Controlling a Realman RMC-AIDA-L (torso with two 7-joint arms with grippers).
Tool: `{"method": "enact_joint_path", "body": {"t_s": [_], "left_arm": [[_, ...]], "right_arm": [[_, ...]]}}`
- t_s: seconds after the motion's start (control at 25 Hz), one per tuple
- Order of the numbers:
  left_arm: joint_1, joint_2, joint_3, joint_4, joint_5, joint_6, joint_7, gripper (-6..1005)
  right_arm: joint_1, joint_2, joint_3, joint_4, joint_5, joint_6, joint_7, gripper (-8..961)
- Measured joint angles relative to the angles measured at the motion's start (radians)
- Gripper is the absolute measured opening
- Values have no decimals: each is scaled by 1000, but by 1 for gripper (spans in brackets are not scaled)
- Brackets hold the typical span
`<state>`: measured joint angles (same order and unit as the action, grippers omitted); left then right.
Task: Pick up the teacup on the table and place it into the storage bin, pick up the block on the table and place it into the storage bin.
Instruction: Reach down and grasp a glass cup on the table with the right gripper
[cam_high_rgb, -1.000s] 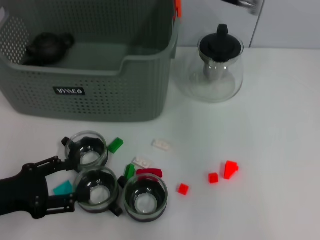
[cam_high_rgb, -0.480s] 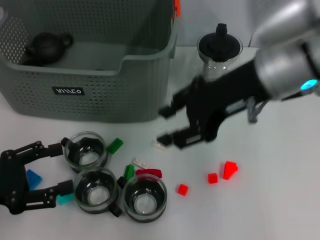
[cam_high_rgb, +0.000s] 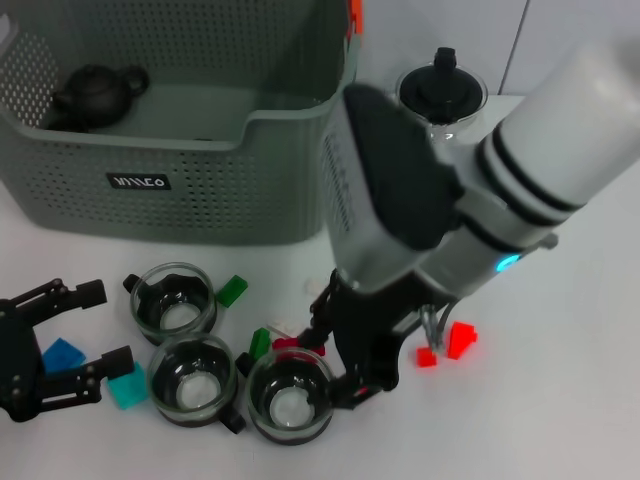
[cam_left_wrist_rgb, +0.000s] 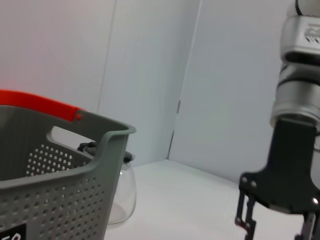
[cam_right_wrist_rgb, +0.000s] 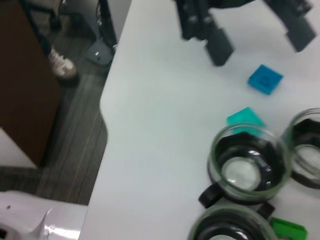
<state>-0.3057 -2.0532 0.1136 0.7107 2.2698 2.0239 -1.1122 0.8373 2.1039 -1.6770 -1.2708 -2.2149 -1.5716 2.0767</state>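
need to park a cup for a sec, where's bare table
Bare table runs right of the red blocks, below the glass teapot. It is crowded near the front: three teacups, scattered blocks, the right end effector above them, and the left end effector beside them.

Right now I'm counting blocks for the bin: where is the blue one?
In the head view the blue block lies on the table's near left, between the open left gripper's fingers, beside the teal block.
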Motion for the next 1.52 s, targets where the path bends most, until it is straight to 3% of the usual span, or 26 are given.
{"method": "enact_joint_path", "body": {"t_s": [0.2, 0.28, 0.72, 1.2, 1.28, 1.52], "left_arm": [[3, -3, -2, 0, 0, -3, 1, 904], [3, -3, -2, -2, 0, -5, 0, 904], [-6, -4, 0, -14, 2, -25, 0, 905], [-3, -5, -3, -18, 2, -30, 0, 905], [-3, -6, -3, -18, 1, -30, 0, 905], [-5, -7, -3, -21, 1, -31, 0, 904]], "right_arm": [[6, 3, -88, 44, -4, 62, 6, 565], [8, 3, -111, 75, -13, 144, 39, 564], [52, 8, -142, 289, 16, 347, 70, 562], [100, 7, -162, 435, 113, 427, 74, 555], [101, 4, -157, 440, 121, 424, 76, 333], [114, 6, -155, 468, 123, 422, 79, 203]]}}
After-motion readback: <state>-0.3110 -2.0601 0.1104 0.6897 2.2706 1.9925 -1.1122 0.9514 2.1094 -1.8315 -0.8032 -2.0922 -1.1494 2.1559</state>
